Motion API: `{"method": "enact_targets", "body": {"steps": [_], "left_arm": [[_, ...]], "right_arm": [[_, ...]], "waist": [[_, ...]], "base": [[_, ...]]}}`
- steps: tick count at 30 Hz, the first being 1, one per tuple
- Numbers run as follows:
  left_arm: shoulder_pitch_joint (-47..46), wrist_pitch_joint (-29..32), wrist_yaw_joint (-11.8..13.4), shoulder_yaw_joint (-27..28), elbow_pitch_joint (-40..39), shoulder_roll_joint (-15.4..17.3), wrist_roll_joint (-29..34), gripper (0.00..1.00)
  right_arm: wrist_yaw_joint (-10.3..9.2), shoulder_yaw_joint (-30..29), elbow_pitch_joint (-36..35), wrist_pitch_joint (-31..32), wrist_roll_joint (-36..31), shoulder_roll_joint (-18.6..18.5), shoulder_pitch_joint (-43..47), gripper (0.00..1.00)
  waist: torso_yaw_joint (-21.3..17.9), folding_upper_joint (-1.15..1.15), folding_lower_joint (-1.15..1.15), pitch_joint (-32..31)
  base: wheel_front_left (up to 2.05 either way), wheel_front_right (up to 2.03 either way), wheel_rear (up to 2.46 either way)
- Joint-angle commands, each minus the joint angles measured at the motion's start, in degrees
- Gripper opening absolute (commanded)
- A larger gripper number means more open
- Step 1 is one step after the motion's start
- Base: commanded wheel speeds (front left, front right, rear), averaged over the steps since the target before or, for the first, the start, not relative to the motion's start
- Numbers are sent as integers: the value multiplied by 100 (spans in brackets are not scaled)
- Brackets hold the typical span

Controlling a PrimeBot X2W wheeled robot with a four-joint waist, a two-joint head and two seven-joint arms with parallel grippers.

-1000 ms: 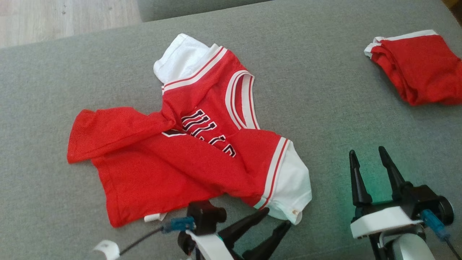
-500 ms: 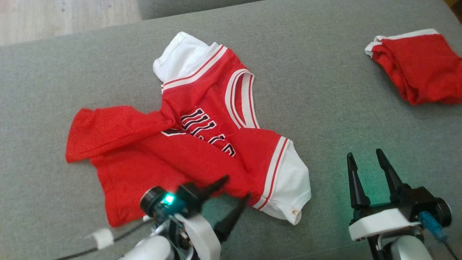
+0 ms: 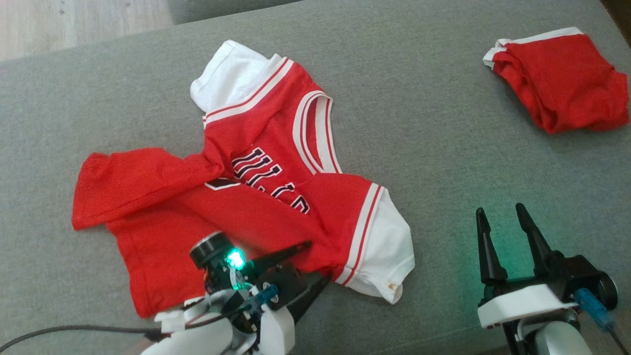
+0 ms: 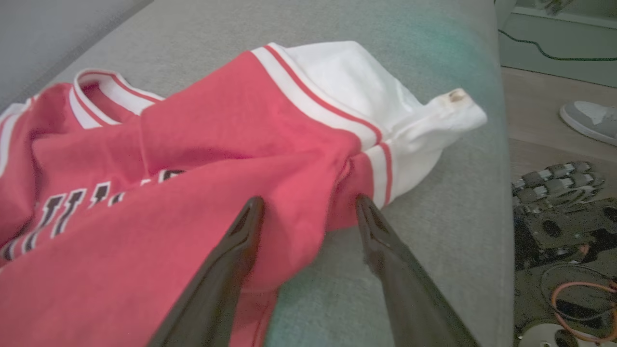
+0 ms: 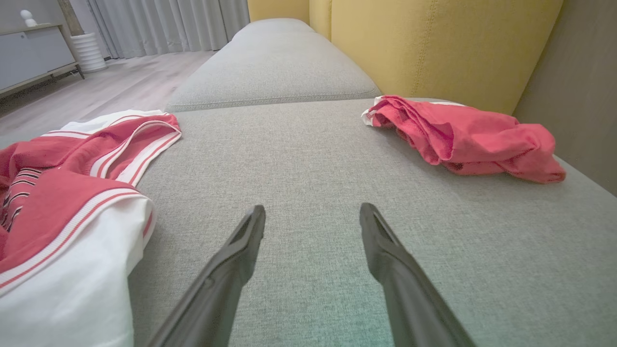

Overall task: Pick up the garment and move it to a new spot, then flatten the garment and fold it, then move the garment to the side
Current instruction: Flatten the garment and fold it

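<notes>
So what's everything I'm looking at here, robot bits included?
Jersey: one, red with white sleeves and dark lettering, crumpled mid-seat on the sofa.
Second garment: one, red with white trim, bunched at the seat's far right.
Sofa: one, grey, under both garments.
Backrest: one, yellow, behind the second garment.
Floor: one, pale wood, beyond the sofa.
Shoe: one, grey, on the floor past the sofa's edge.
Left tool: one, dark fingers, open, at the jersey's near edge.
Right tool: one, dark fingers, open, over bare seat right of the jersey.
</notes>
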Motion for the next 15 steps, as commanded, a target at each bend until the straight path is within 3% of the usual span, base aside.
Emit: {"method": "enact_targets", "body": {"steps": [1,3,4,6,12,15], "left_arm": [[-297,-81,85,187,-73,34,134,100],[-344,-170,234,223,76,-27,235,100],[-370,-209,327,264,140,-41,278,95],[-428,-450,721,546,189,-74,312,0],[-281,-789,1164,943,-90,99,186,0],[10,-941,1517,1217,-520,252,31,0]], "right_arm": [[43,111,-153,-62,38,-39,-150,100],[43,129,-145,-62,56,-39,-161,100],[43,130,-144,-62,68,-39,-159,100],[43,84,-158,-62,102,-39,-132,100],[43,50,-140,-62,115,-39,-74,100],[43,33,-207,-62,153,-39,-65,100]], "waist": [[-16,0,0,6],[-48,0,0,-2],[-62,0,0,-5],[-76,0,0,-24],[-54,0,0,-115],[-45,0,0,-178]], "base": [[0,0,0],[0,0,0],[0,0,0],[0,0,0],[0,0,0],[0,0,0]]}}
